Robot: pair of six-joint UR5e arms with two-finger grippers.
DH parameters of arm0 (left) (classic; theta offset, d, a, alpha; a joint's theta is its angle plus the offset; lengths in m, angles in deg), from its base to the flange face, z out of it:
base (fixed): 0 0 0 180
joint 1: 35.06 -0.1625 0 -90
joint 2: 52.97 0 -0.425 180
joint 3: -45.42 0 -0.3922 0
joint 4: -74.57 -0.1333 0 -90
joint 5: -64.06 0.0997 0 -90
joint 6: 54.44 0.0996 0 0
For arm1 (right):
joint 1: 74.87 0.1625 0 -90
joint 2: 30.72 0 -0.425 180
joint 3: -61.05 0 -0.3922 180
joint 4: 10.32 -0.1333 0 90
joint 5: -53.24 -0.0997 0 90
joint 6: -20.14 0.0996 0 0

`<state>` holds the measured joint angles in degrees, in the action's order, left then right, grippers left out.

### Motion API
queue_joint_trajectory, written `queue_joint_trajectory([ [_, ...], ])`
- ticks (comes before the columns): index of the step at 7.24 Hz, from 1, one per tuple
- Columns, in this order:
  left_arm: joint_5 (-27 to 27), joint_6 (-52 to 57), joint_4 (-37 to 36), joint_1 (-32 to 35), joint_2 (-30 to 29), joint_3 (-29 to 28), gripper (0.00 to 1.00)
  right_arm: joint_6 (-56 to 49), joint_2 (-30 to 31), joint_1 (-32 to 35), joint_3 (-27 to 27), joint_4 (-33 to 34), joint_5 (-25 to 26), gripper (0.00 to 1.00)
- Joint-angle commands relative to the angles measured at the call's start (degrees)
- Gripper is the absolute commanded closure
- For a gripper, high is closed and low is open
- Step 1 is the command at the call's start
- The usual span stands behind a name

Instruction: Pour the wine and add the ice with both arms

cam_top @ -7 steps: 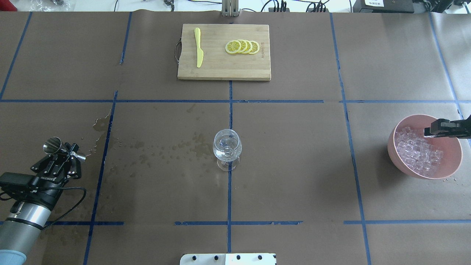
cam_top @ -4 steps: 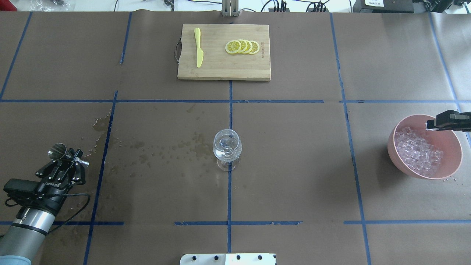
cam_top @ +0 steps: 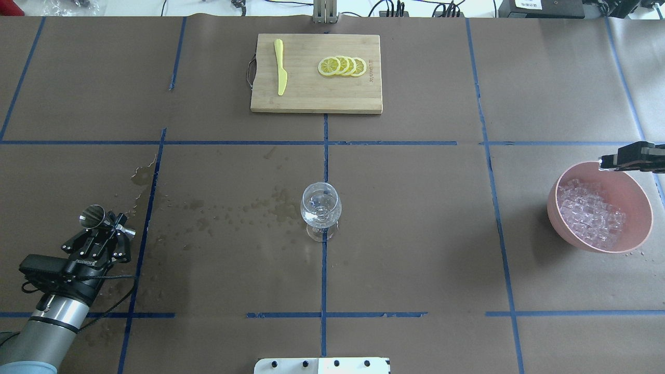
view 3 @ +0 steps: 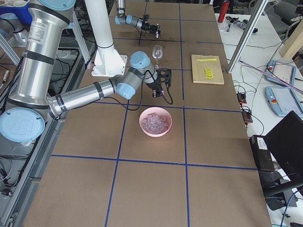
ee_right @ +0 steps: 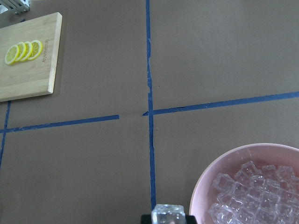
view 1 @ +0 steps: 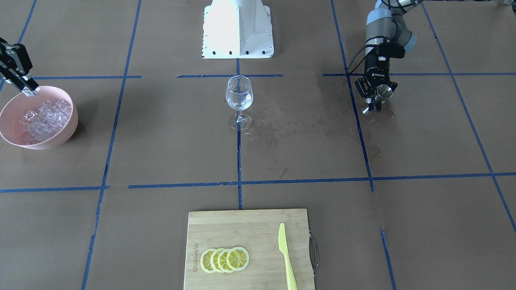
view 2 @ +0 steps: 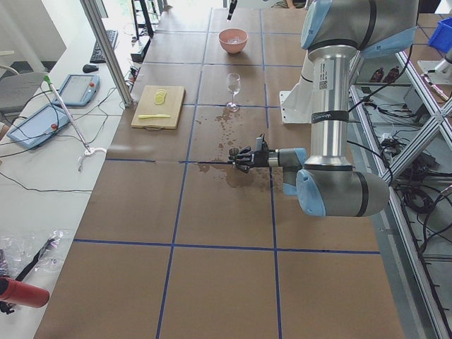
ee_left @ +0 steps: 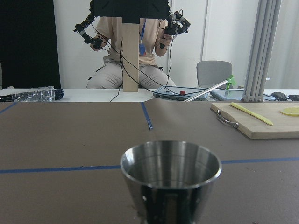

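Note:
My left gripper (cam_top: 106, 224) is shut on a steel jigger (cam_top: 92, 217), held about upright just above the table at the near left. The left wrist view shows the jigger's cup (ee_left: 170, 175); I cannot tell whether any liquid is in it. The wine glass (cam_top: 321, 208) stands at the table's middle with a little watery wine (view 1: 239, 103) in its bowl. My right gripper (cam_top: 604, 163) is shut on one ice cube (ee_right: 169, 215) above the far rim of the pink bowl (cam_top: 643, 208), which is full of ice (cam_top: 592, 215).
A wooden cutting board (cam_top: 311, 98) lies at the far middle with lemon slices (cam_top: 343, 66) and a yellow knife (cam_top: 280, 67). Wet spots (cam_top: 234, 213) cover the paper between the jigger and the glass. The white base block (view 1: 238, 28) stands on the robot's side.
My left gripper has moved right and nearer to the robot. My right gripper has risen from the ice toward the bowl's far rim.

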<state>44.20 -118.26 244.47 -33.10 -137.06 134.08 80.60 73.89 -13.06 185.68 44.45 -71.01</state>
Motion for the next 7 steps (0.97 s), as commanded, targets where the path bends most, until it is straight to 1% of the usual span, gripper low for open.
queue_joint_trajectory([
  [1,0.00,0.01,-0.09,-0.02,-0.54,-0.15,0.72,0.18,-1.42,0.06,0.18,-0.01,-0.02,1.00],
  [2,0.00,0.27,-0.09,-0.02,-0.55,-0.15,0.59,0.18,-1.51,0.06,0.35,-0.01,-0.02,1.00],
  [4,0.00,0.45,-0.70,-0.02,-0.55,-0.15,0.53,0.18,-1.86,0.06,0.62,-0.10,-0.02,1.00],
  [5,0.00,0.62,-0.71,0.07,-0.55,-0.06,0.49,0.18,-3.00,0.06,0.53,-0.01,-0.11,1.00],
  [6,0.00,0.71,-0.71,0.07,-0.55,-0.06,0.36,0.27,-4.58,0.06,0.62,-0.10,-0.19,1.00],
  [7,-0.09,0.89,-0.71,0.07,-0.55,0.02,0.00,1.75,-5.81,0.06,0.53,-0.10,-2.02,1.00],
])
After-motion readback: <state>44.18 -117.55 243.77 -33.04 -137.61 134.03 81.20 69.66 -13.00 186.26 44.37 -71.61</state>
